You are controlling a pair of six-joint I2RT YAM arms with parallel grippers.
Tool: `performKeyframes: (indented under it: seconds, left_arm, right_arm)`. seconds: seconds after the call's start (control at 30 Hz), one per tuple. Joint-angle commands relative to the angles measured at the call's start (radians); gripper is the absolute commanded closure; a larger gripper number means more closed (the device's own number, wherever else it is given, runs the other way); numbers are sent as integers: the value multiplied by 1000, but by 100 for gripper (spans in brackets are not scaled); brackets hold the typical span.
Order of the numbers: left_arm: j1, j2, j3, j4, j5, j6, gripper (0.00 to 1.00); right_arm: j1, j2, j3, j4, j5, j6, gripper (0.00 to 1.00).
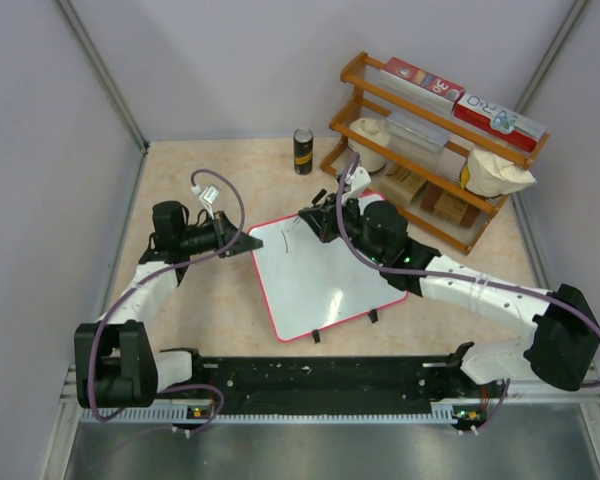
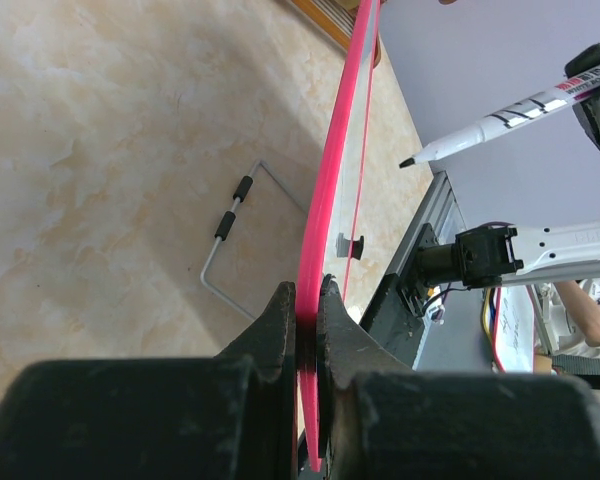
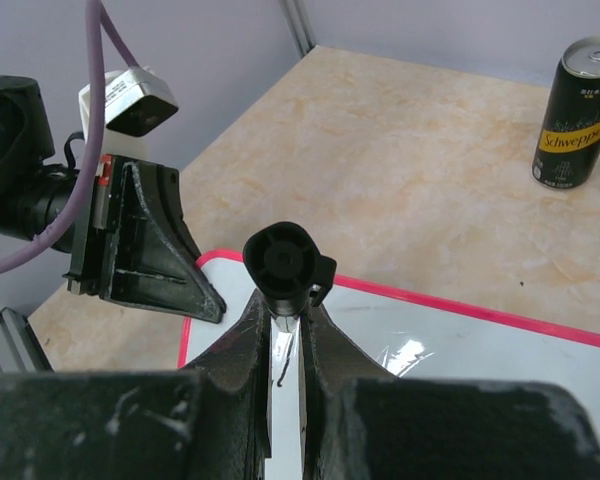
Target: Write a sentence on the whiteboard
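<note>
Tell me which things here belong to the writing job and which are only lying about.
Job in hand:
- whiteboard
- marker

Lying about:
- drink can
- wooden rack
- red-and-white boxes on the rack

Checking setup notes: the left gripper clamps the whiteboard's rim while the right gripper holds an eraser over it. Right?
No: the right gripper holds a marker, not an eraser; the left wrist view shows its tip. The left gripper does clamp the whiteboard rim.
</note>
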Motion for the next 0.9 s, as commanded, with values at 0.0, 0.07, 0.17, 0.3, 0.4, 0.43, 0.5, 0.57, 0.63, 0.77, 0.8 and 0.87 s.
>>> performKeyframes:
  seconds: [0.0, 0.07, 0.17, 0.3, 0.4, 0.43, 0.5, 0.57, 0.63, 0.77, 0.8, 0.87]
  left_arm:
    - [-2, -2, -15, -10, -97, 92, 100]
    - [-2, -2, -15, -10, -97, 94, 100]
    - [-2, -2, -15, -10, -98, 92, 100]
    - [-2, -6, -15, -10, -97, 92, 100]
    - [-2, -6, -14, -10, -97, 92, 100]
    - [-2, -5, -15, -10, -97, 92, 100]
    - [-2, -5, -15, -11, -97, 92, 100]
    - [-2, -8, -15, -11, -97, 92, 100]
    - [-2, -6, -15, -13, -97, 92, 100]
    - [-4, -3, -15, -10, -95, 92, 100]
    - [-4, -3, -15, -10, -96, 92, 100]
    - [-5, -2, -15, -10, -95, 92, 100]
  right_arm:
    - [-6, 27, 63, -2, 34, 19, 100]
    - [-8, 35, 66, -5, 44, 26, 100]
    - [-9, 43, 63, -10, 72, 33, 100]
    - [-20, 46, 54, 0, 80, 41, 100]
    - [-23, 49, 54, 4, 83, 47, 100]
    - [-23, 52, 54, 6, 89, 52, 100]
    - [-23, 56, 51, 15, 97, 61, 100]
    - [-23, 67, 56, 16, 95, 64, 100]
    - [-25, 73, 59, 13, 90, 66, 100]
    - [-25, 83, 53, 4, 83, 67, 100]
    - [-23, 83, 50, 4, 83, 67, 100]
    - [-23, 81, 47, -2, 77, 66, 100]
